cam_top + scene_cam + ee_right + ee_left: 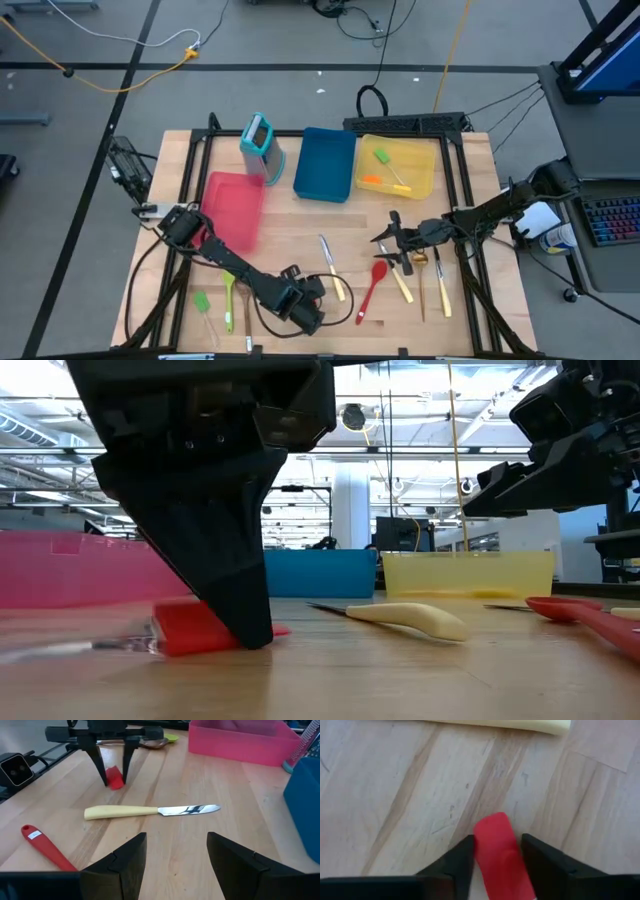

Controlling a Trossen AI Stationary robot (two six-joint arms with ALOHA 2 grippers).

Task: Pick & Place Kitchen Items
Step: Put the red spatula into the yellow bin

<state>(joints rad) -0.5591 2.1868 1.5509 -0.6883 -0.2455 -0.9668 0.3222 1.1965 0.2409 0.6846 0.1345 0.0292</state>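
A red mini spatula (497, 852) lies flat on the wooden table near its front edge, with a clear handle (90, 646) trailing off behind the red head. My left gripper (305, 312) points steeply down over it, open, one finger on each side of the red head (115, 777). My right gripper (175, 865) hangs open above the table's right half (392, 240), holding nothing. A cream-handled knife (150, 811) and a red spoon (45, 847) lie between the two grippers. My left gripper comes from above, its fingers lying along the spatula's red head. One finger (462, 857) lies against a long side of the head (479, 851). The other finger (537, 855) stands a sliver off the opposite side. The spatula rests flat on the table.
At the back stand a red tray (232, 205), a blue tray (325, 162), a yellow tray (428, 178) with a green and an orange spatula in it, and a teal holder (260, 145). A green spatula (204, 303), a green spoon (229, 292) and more utensils lie along the front.
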